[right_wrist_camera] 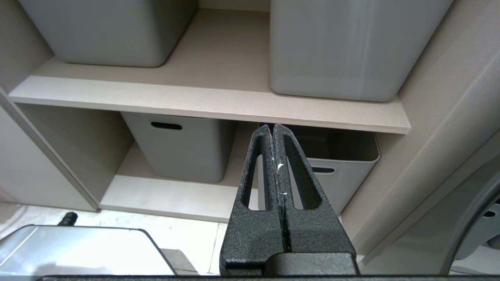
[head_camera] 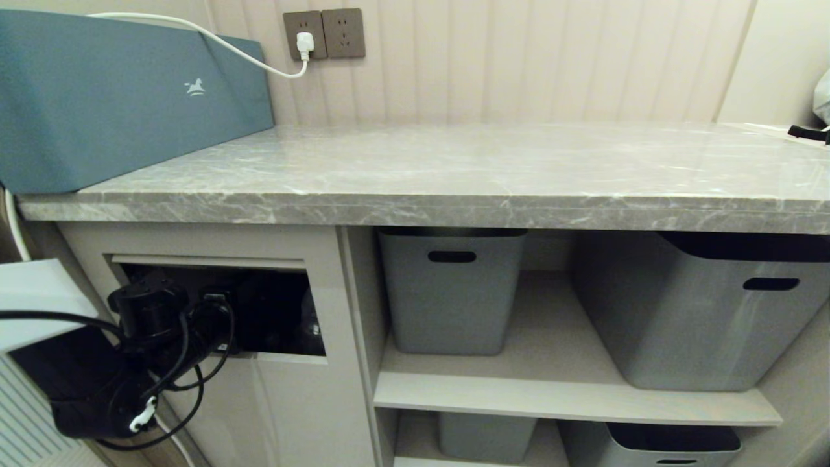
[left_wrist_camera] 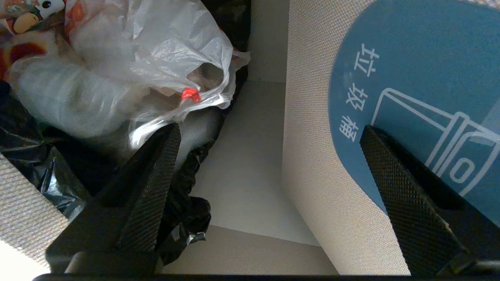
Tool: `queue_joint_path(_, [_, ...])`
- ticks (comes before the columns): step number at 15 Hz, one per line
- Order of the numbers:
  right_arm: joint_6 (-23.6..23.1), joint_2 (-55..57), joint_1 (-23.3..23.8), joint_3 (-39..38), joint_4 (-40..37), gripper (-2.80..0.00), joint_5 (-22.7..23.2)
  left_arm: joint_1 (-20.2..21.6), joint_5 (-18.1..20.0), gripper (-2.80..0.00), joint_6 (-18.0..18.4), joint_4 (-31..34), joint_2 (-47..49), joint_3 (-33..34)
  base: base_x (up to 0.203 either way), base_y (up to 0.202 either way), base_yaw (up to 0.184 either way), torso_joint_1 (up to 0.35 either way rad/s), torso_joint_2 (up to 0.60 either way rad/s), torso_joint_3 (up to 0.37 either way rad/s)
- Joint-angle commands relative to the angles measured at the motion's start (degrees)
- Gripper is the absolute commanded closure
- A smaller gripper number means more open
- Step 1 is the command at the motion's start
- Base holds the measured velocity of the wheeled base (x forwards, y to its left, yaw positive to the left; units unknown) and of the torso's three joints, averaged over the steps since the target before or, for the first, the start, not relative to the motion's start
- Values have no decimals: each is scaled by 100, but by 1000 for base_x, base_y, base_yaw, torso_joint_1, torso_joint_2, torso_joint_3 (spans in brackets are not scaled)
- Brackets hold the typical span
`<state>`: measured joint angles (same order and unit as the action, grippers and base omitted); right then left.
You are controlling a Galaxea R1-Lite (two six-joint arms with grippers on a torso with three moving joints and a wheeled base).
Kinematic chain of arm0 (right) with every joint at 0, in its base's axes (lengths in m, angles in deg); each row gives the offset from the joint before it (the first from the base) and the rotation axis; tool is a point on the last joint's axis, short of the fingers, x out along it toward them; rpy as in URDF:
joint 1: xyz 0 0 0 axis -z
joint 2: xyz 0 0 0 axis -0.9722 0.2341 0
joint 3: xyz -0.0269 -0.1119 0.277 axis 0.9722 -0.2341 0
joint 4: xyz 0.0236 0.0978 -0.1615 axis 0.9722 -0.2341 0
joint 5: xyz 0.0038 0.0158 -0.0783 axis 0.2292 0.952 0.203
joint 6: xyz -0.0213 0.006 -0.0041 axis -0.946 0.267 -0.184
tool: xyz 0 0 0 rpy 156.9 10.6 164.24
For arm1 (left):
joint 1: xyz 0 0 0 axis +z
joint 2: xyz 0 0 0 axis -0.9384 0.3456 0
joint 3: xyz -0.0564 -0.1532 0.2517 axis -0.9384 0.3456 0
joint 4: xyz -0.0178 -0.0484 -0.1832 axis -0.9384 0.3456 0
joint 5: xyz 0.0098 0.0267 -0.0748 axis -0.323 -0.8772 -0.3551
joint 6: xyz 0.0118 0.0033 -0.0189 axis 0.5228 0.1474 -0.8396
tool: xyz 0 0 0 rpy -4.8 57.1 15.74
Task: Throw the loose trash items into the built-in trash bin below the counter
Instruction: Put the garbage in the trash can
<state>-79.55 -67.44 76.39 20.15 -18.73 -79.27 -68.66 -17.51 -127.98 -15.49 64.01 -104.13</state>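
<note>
spread-wide left gripper holds nothing inside the built-in trash bin; only its wrist view shows bagged rubbish; right gripper clenched.

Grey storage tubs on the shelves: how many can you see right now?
4. Upper shelf: one on the left, a larger one on the right. Lower shelf: one on the left, one on the right. Others may sit hidden beyond the frame.

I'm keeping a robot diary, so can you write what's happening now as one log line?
left hand: open, empty, inside trash bin | flap: pushed in | bottle: in bin | right hand: shut, parked by shelves | counter: no bottles
</note>
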Motion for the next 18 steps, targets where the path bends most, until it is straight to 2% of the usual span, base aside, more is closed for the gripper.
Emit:
queue_joint_path(1, [-6, 0, -1, 1, -8, 0, 1, 2, 4, -280, -42, -40, -17, -9, 0, 0, 0, 0, 0, 0])
queue_joint_path(4, [-6, 0, -1, 1, -8, 0, 1, -29, 4, -280, -51, -38, -16, 22, 0, 0, 0, 0, 0, 0])
queue_joint_path(5, [-6, 0, -1, 1, -8, 0, 1, -51, -54, 0, -51, -40, -43, 50, 0, 0, 0, 0, 0, 0])
queue_joint_path(8, [-6, 0, -1, 1, -8, 0, 1, -110, -210, 0, -80, -48, -334, 314, 0, 0, 0, 0, 0, 0])
queue_joint_path(11, [-15, 0, -1, 1, -8, 0, 1, -189, -407, 0, -294, -64, -1079, 974, 0, 0, 0, 0, 0, 0])
queue_joint_path(14, [-15, 0, -1, 1, -8, 0, 19, -284, -649, 0, -323, -59, -2002, 1673, 0, 0, 0, 0, 0, 0])
queue_joint_path(15, [-6, 0, -1, 1, -8, 0, 19, -384, -707, 0, -200, -31, -2447, 1890, 0, 0, 0, 0, 0, 0])
queue_joint_path(16, [-6, 0, -1, 1, -8, 0, 19, -520, -747, 0, 133, 34, -2903, 2125, 0, 0, 0, 0, 0, 0])
queue_joint_path(17, [-14, 0, -1, 1, -8, 0, 19, -685, -786, 0, 720, 138, -3407, 2398, 0, 0, 0, 0, 0, 0])
queue_joint_path(18, [-41, 0, -1, 9, -8, 0, 10, -847, -813, 0, 1456, 253, -3931, 2669, 0, 0, 0, 0, 0, 0])
